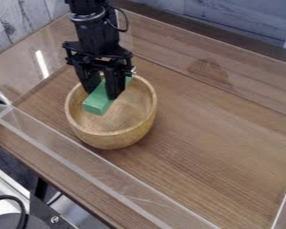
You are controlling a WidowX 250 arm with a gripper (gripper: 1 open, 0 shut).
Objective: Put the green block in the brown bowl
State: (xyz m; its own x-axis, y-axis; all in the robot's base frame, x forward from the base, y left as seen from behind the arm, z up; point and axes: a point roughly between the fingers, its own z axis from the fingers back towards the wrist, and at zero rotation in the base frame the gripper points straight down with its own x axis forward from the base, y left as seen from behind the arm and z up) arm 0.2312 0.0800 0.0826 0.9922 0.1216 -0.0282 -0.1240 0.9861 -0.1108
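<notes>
Blocking part of the view, the black arm and its pincer [105, 82] cover the far rim of the brown bowl [110, 116] and the upper end of the green block [100, 98], so the exact contact between the fingers and the block is hard to make out. The arm is cut off at the top edge. A clear plastic wall [62, 161] runs along the near side of the wooden surface [217, 134], and its glare blurs the left near corner. Some dark cabling at the bottom left is cropped and too unclear to name.

The pincer points straight down over the left far part of the bowl. Its two black fingers stand partly spread, one on each side of the block's upper end, pinching the block between them. The block hangs tilted, its lower end leaning toward the near left and reaching down inside the bowl's hollow. Whether that lower end touches the bowl's inner wall cannot be told. The bowl rests on the surface, left of centre.
</notes>
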